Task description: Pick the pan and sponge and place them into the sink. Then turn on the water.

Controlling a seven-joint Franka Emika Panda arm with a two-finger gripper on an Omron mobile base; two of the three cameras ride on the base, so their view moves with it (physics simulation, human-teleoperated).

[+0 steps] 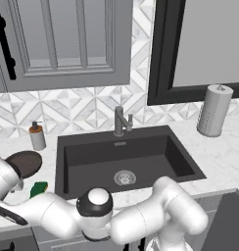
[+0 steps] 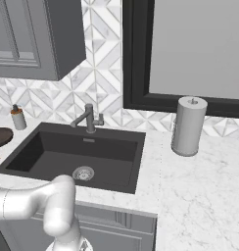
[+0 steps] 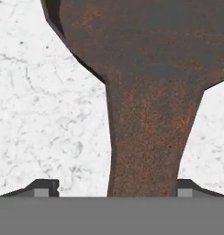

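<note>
The dark-brown pan [image 1: 24, 163] lies on the marble counter left of the sink [image 1: 182, 159], also seen as the pan [image 2: 1, 136] at the left edge. Its rusty handle [image 3: 143, 151] runs down between the fingertips of my gripper [image 3: 114, 188]. The jaws stand open on either side of the handle, the right tip close to it and the left tip well apart. The green sponge [image 1: 38, 188] sits on the counter just in front of the pan. The sink [image 2: 23, 154] holds nothing but its silver drain. No water is in view at the faucet [image 1: 121, 121].
A soap dispenser [image 1: 37, 136] stands behind the pan at the wall. A paper towel roll [image 1: 214, 110] stands right of the sink. Grey cabinets hang above the left counter, and a dark-framed window sits over the right side.
</note>
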